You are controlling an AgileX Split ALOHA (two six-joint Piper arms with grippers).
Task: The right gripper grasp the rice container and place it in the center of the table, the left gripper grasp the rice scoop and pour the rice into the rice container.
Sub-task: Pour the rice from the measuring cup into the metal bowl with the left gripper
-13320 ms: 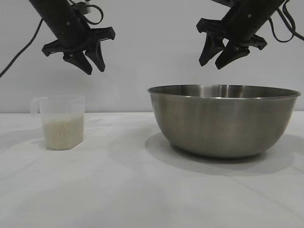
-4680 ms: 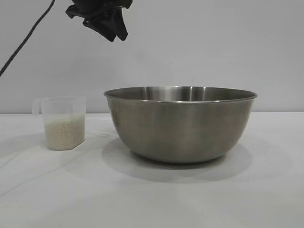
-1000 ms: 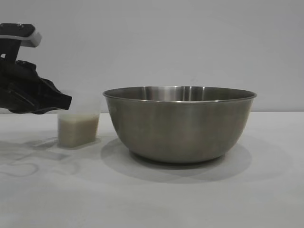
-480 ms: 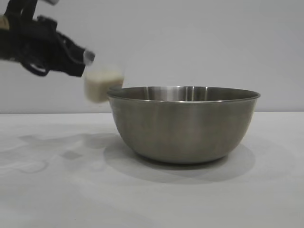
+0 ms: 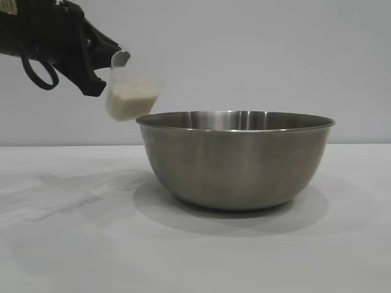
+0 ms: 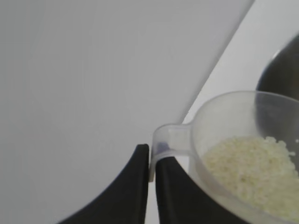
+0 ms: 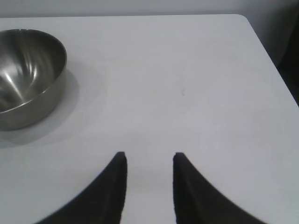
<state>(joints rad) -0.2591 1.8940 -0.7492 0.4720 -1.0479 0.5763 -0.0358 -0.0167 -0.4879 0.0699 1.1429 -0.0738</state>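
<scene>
I've got the left gripper [image 5: 101, 64] clamped on the rice scoop [image 5: 129, 94] handle at upper left, tilted, its lip just left of the rice container [image 5: 235, 160] rim, while the right gripper [image 7: 148, 173] sits empty, part-open.

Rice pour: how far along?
Done: rice container sits mid-table, right gripper open and backed off. In hand: left gripper is shut on the rice scoop handle, scoop tilted beside the rim, rice inside. Left: tip it over the container; no grains seen falling yet.
</scene>
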